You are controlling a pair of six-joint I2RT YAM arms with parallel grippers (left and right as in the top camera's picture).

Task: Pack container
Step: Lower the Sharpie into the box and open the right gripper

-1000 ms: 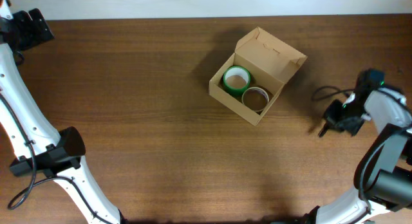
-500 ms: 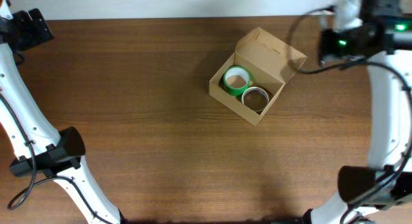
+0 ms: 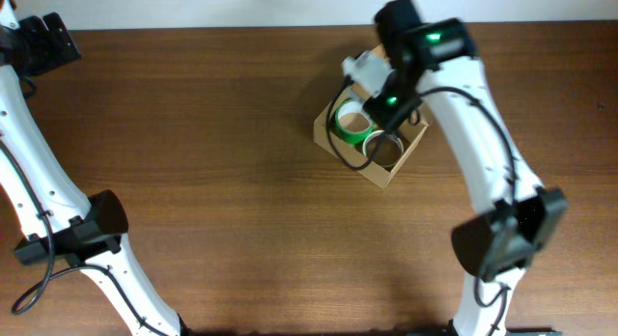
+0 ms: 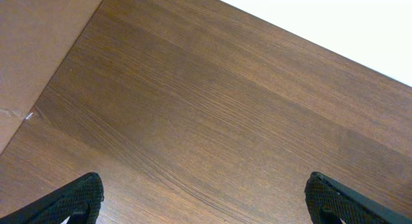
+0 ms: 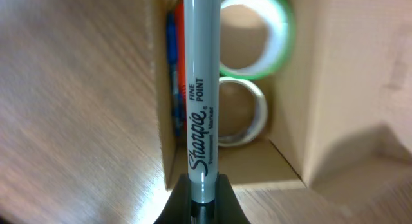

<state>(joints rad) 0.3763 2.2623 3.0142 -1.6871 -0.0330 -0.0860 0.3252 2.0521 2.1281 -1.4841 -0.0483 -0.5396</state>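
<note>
the container (image 3: 326,138) sits open on the counter (image 3: 212,162), in the upper middle of the overhead frame, with a green tape roll (image 3: 341,122) and a paler roll (image 3: 384,135) side by side inside. the right hand (image 5: 203,193) hangs over it, pinching a sharpie marker (image 5: 201,89). the left hand (image 4: 205,197), off in the upper left corner, has its fingers spread wide over the wood.

Dark wood-grain desk (image 3: 193,182). A green tape roll (image 3: 351,120) and a clear-ish tape roll (image 3: 384,146) sit right up against each other. A grey fine-point Sharpie (image 5: 201,89) fills the right wrist view, with blue and red pens (image 5: 175,76) lying beside the rolls.
</note>
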